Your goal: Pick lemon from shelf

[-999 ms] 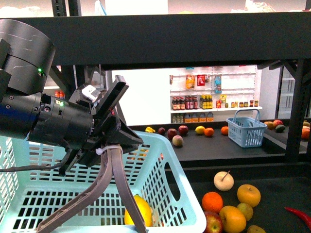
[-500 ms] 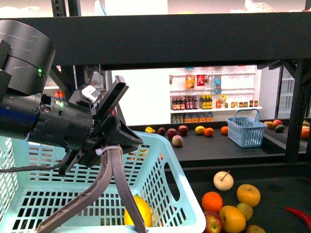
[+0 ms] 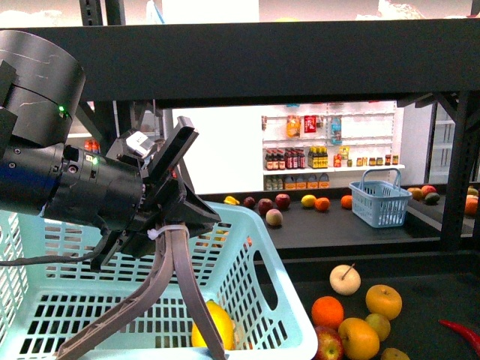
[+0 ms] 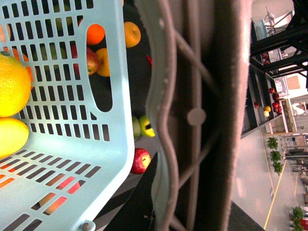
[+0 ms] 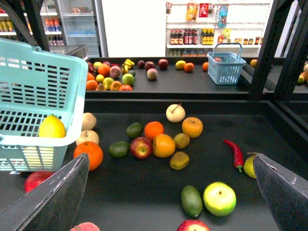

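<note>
In the front view, your left hand (image 3: 142, 330) hangs over the pale blue basket (image 3: 281, 300), its black fingers (image 3: 191, 300) closed on the basket's grey-brown handle; the lemon (image 3: 217, 324) lies inside the basket at its near right corner, just behind one side of the handle, so I judge the fruit is already off the shelf (image 3: 420, 300) and dropped, which would explain the hand holding the handle above it; oranges and a pale apple (image 3: 345, 279) remain loose on the dark deck beside the basket.

In the left wrist view, the basket's handle fills the middle, too close to show the gap; the basket wall (image 4: 96, 120) curves past it, and the lemon (image 4: 10, 135) sits at the frame edge, touching an orange (image 4: 12, 85) next to it, both resting in the basket's corner.

In the right wrist view, your right hand (image 5: 168, 192) hovers well apart from everything, its dark pads (image 5: 53, 197) at the two lower corners, splayed and empty; the lemon (image 5: 52, 127) shows through the basket's (image 5: 43, 67) slats; the shelf deck (image 5: 144, 192) carries scattered fruit and a red chilli (image 5: 234, 151); this arm seems parked clear to leave the left one room.
</note>
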Available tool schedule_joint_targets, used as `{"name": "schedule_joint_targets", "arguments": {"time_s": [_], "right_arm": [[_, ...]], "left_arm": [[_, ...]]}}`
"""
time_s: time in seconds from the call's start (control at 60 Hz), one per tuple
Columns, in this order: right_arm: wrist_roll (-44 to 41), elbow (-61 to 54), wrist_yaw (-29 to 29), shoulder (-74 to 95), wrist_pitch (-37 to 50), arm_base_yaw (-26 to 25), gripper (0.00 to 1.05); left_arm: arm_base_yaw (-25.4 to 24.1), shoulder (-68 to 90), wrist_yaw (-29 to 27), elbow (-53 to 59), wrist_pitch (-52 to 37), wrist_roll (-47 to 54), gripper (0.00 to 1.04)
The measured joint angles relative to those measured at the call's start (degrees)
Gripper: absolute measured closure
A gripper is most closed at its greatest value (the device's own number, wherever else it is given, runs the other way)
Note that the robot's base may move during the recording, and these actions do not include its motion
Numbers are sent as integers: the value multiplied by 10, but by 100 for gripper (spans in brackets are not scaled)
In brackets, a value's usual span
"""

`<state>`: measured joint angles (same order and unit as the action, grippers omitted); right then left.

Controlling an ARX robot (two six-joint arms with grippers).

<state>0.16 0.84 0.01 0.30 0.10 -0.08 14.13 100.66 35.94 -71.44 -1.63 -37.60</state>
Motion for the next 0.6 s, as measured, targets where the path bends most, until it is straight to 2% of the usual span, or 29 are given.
{"name": "schedule_joint_targets", "arguments": {"time_s": [0.3, 0.5, 0.6], "right_arm": [[0, 0, 0, 0, 0, 0, 2], [0, 0, 0, 0, 0, 0, 2], [0, 0, 0, 0, 0, 0, 2]], "left_arm": [[-1, 0, -5, 0, -4, -17, 92], [-20, 0, -71, -17, -30, -89, 92], [-46, 0, -123, -32, -52, -133, 92]]}}
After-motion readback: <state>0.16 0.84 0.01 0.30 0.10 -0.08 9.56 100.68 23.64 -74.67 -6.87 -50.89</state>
